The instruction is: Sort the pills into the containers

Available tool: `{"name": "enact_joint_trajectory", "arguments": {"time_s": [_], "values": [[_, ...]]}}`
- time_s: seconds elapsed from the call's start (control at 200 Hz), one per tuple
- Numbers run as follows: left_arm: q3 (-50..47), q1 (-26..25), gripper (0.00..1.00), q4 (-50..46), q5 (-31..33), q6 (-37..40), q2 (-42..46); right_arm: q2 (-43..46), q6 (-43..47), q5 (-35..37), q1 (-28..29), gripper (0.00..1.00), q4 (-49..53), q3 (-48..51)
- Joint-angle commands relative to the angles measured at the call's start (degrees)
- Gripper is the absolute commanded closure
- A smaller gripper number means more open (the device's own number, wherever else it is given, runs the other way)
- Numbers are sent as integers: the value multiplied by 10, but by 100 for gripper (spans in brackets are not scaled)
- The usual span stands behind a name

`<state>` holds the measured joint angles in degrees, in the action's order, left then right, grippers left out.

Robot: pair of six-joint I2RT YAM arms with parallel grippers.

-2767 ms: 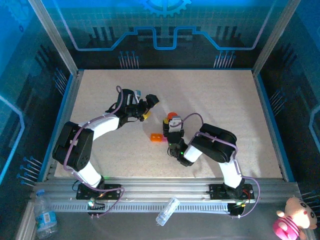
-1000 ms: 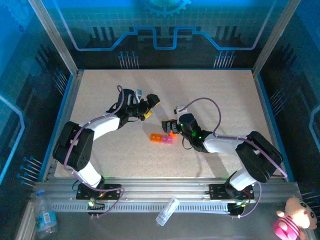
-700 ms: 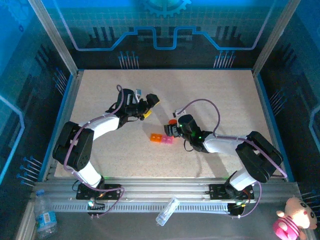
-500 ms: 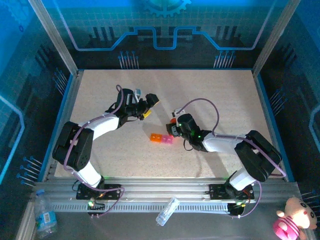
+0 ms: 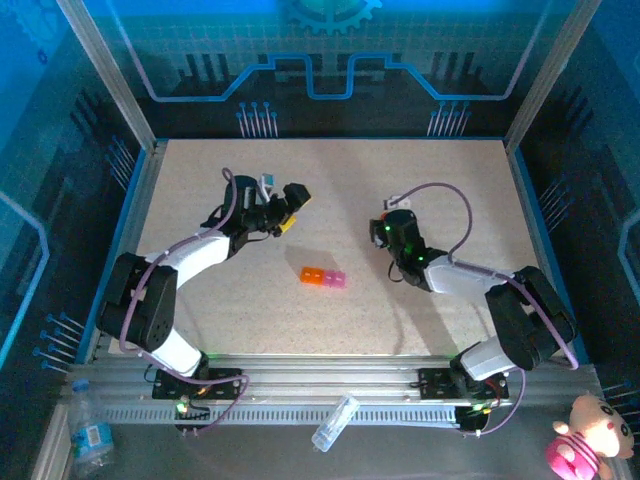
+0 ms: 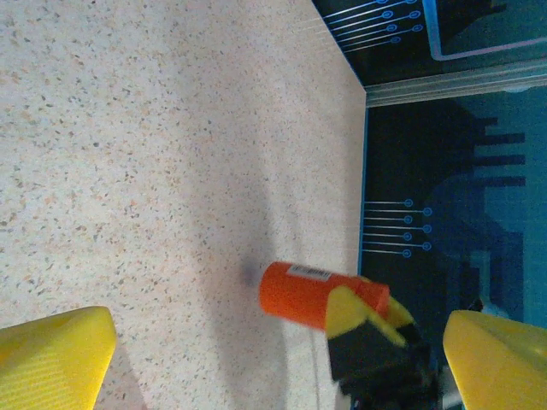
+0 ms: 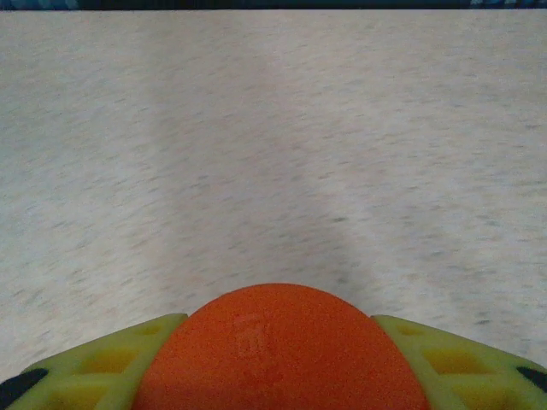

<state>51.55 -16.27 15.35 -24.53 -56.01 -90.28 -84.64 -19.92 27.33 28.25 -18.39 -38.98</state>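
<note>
A: Left side first. What is the left tool (image 5: 290, 208) doing?

B: It's far and left of centre, over the bench (image 5: 450, 180). Wrist view: its yellow fingers (image 6: 51, 354) are spread wide with nothing between them. It points rightward at the orange bottle (image 6: 299, 293).

A: And the middle?

B: The containers (image 5: 322, 277) lie alone mid-bench, orange cells on the left and pink on the right. They are nearer than both tools and well apart from each. Too small to tell if the lids are open or if anything is inside.

A: Right side?

B: The right tool (image 5: 388, 232) is right of the strip and a little farther back. It is clamped on the bottle, one finger on each side of the round end. From the left wrist the bottle lies sideways in that grip. A shadow on the bench sits a little apart from it, so I judge it is held clear of the surface.

A: Pills?

B: Can't tell where they are. Presumably inside the bottle.

A: Which step, then?

B: Bottle in hand, nothing sorted yet, by my reading. The wide left tool only waits while the right one carries the bottle away to set it down.

A: What does the next move need?

B: Lower the bottle to the bench on the right and let it go, keeping the left tool away. Later, tip it slowly right over those tiny cells, because a careless tilt would scatter pills across the bench.
</note>
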Motion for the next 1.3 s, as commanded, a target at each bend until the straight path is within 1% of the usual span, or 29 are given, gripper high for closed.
{"name": "enact_joint_trajectory", "arguments": {"time_s": [0.0, 0.21, 0.42, 0.53, 0.665, 0.75, 0.826, 0.876, 0.981, 1.086, 1.141, 1.206, 1.296], "values": [[-15, 4, 1, -11, -10, 19, 23, -3, -3, 35, -34, 62, 6, -10], [-22, 5, 1, -11, -9, 17, 30, -30, -30, 22, -63, 61, 12, -5], [-24, 5, 1, -12, -7, 15, 37, -42, -51, 12, -65, 54, 3, 12], [-27, 4, 1, -14, -6, 16, 41, -35, -60, 10, -64, 47, 2, 21], [-29, 5, 1, -15, -5, 15, 49, -22, -62, 8, -64, 32, 2, 30], [-33, 5, 1, -16, -4, 15, 54, -3, -56, 3, -64, 26, 8, 31], [-35, 5, 1, -21, -3, 18, 59, 27, -53, -1, -64, 25, 24, 29], [-39, 5, 1, -24, 0, 21, 64, 61, -53, -1, -64, 25, 26, 31], [-51, 7, 1, -30, 5, 26, 76, 152, -54, -5, -61, 25, 64, 40], [-70, 14, 1, -34, 15, 31, 96, 235, -42, -39, -58, 25, 116, 30], [-79, 18, 1, -43, 18, 37, 107, 262, -36, -75, -55, 25, 152, 15], [-90, 25, 1, -61, 24, 48, 121, 271, -25, -131, -46, 25, 197, -9], [-107, 37, 1, -86, 31, 64, 147, 256, -10, -202, -17, 25, 266, -48]]}}
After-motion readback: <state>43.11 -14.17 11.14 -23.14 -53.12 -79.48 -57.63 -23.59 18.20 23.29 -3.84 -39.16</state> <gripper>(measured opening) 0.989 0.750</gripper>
